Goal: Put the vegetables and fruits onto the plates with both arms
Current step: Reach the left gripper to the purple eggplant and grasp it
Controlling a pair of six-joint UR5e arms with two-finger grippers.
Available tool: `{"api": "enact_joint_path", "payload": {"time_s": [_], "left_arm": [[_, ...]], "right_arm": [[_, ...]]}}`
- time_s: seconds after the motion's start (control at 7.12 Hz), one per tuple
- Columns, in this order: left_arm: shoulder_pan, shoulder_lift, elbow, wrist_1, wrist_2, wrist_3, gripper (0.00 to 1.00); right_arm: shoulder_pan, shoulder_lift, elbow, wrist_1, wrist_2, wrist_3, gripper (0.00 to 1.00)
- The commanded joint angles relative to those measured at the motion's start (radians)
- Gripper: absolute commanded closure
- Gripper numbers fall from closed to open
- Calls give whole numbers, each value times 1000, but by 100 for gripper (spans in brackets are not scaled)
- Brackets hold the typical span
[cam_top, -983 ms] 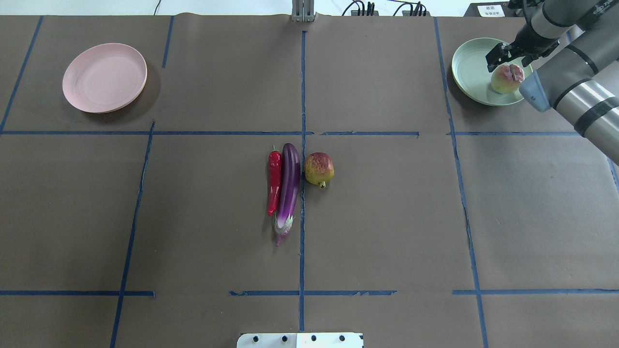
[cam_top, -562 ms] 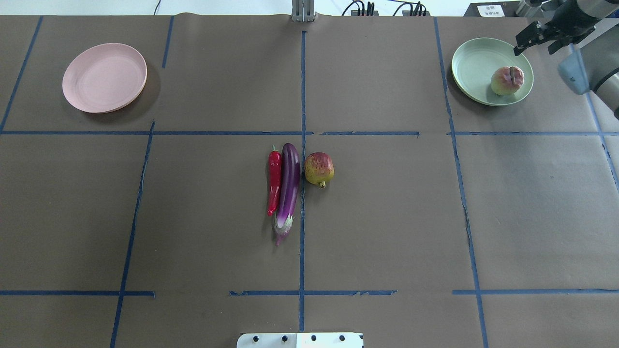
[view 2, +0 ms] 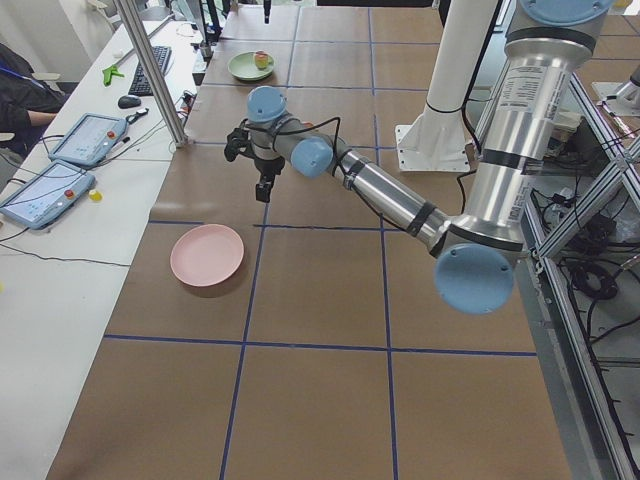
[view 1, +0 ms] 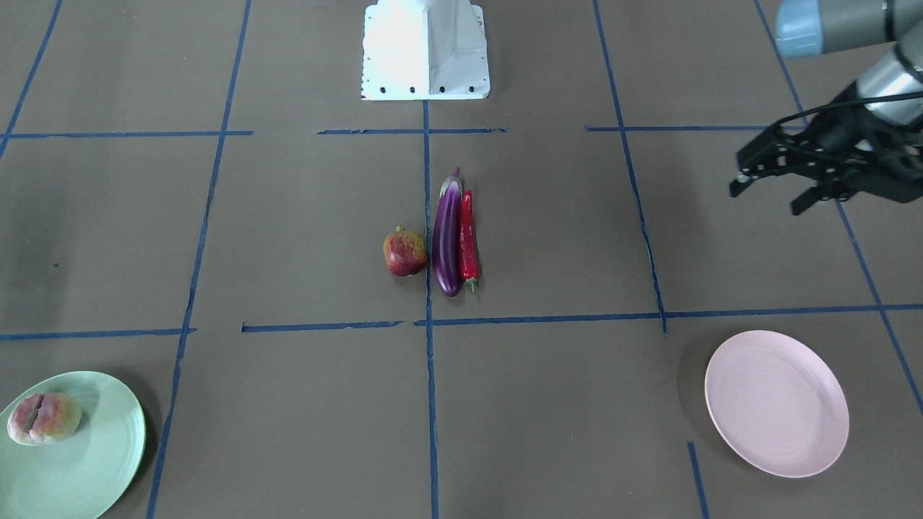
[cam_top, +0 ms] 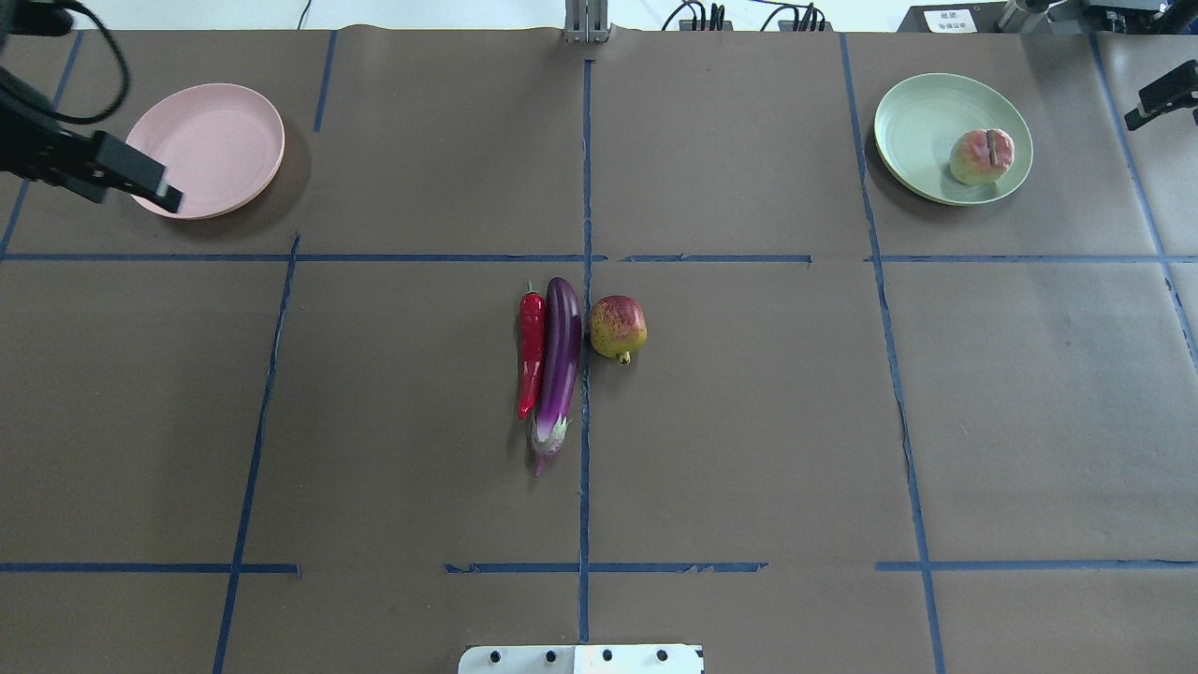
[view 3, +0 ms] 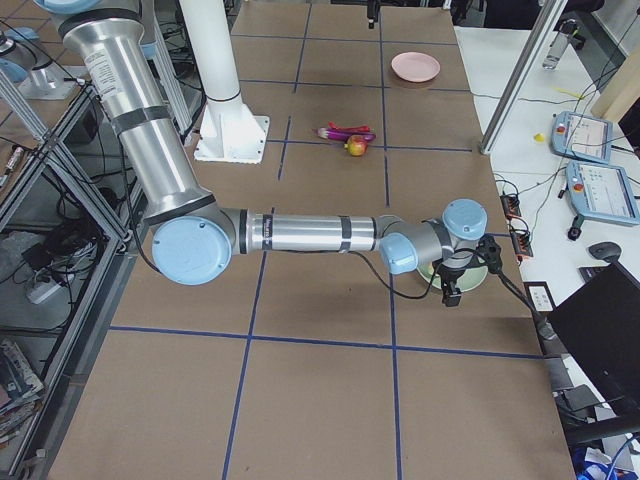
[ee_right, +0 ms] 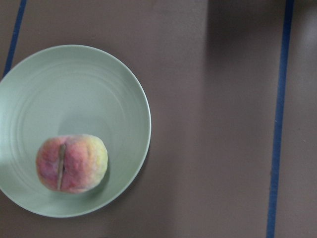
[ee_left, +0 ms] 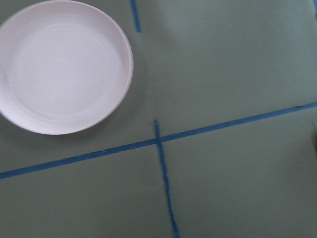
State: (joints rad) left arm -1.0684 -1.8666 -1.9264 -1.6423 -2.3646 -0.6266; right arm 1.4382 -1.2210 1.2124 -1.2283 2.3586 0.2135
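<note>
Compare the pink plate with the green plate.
Colour: the pink plate is pale pink, the green plate mint. Load: the green plate holds a peach; the pink plate holds nothing. Side: the pink plate lies on the robot's left, the green plate on its right. Both are round, shallow, similar in size.
</note>
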Motion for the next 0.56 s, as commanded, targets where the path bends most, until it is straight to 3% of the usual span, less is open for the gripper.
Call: {"api": "enact_joint_path", "payload": {"time_s": [0.0,0.14,0.28,0.42], "left_arm": [[238,-171,23,4,104,-285,0],[360,-225,42,4,271,-397,0],[458,-296,123,2,435,-463,0],[522,-365,218,-4,526,-517,1]], "right_arm": [[42,-86,71,-60,2,-98,0],[42,-97,87,-60,2,-98,0],[42,-98,90,-59,2,-98,0],[42,-101,90,-57,1,-97,0]]}}
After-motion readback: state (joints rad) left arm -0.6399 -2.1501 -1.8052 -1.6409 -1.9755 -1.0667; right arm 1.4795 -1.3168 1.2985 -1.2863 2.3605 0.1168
